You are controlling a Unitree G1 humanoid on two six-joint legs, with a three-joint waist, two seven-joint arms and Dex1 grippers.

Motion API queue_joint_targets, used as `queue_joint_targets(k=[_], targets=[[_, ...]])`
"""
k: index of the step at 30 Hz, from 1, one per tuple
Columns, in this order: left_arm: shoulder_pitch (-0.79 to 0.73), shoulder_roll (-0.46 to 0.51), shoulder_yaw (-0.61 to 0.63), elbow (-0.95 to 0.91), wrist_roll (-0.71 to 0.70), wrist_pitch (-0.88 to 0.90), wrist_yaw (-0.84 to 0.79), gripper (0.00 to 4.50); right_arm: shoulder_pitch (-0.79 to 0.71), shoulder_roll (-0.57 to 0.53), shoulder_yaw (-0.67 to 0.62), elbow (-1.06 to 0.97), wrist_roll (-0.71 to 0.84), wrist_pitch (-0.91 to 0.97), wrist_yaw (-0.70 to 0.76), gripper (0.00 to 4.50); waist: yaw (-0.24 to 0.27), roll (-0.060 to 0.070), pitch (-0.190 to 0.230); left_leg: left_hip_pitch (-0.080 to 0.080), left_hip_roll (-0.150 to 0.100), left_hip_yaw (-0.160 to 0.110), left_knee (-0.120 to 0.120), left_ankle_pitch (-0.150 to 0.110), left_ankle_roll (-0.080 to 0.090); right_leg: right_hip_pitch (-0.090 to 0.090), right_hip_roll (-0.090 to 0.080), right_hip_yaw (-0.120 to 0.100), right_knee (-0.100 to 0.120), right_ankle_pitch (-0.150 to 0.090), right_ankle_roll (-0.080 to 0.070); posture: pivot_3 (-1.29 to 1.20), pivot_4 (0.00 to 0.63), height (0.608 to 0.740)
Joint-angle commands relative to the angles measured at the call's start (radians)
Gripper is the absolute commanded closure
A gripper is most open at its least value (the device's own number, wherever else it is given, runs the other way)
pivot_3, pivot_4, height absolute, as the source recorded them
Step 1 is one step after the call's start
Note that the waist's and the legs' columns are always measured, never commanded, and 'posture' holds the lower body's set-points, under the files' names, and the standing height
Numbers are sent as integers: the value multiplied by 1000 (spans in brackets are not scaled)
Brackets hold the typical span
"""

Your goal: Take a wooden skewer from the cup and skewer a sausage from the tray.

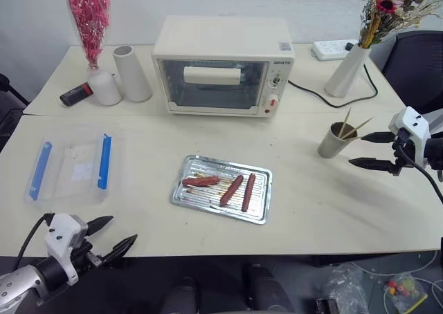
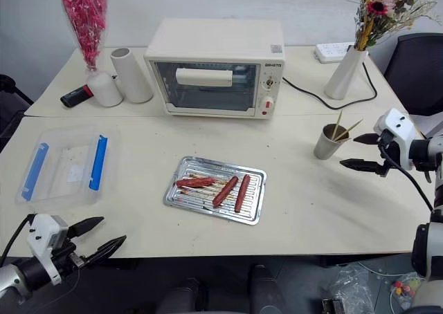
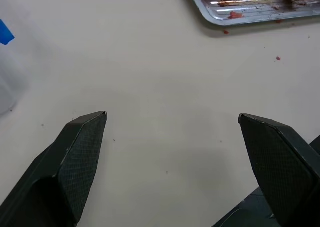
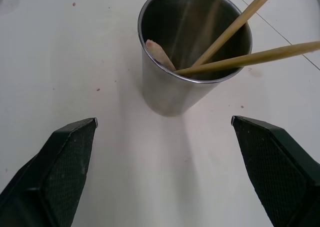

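Observation:
The grey cup stands at the table's right and holds wooden skewers that lean out to the right; in the right wrist view the cup has three sticks in it. My right gripper hovers open just right of the cup, fingers pointing at it. The silver tray lies mid-table with three sausages on it. Near the front left edge, my left gripper is open over bare table, well left of the tray.
A cream toaster oven stands at the back centre, with a tall white cylinder to its left. A clear box with blue clips lies at the left. A white flower vase and power strip are at the back right.

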Motion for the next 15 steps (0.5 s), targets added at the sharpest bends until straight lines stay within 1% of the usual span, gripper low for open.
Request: queue_joint_targets(k=[1,10,15], targets=[[4,7,10,-26,-26,7,-7,33,1,-35,-24,-32,16,-10,-7,0,-1,0,0,0,0,0,0,0,0,0,0,0,0,0,0,0,150,740],[-43,26,21,-15,-26,38,14,33,-1,-20,-23,-32,17,-5,-40,0,0,0,0,0,0,0,0,0,0,0,1,0,0,0,0,0,150,740],[-84,18,19,-39,-51,68,37,33,-6,-18,-34,-43,37,47,-35,0,0,0,0,0,0,0,0,0,0,0,1,0,0,0,0,0,150,740]])
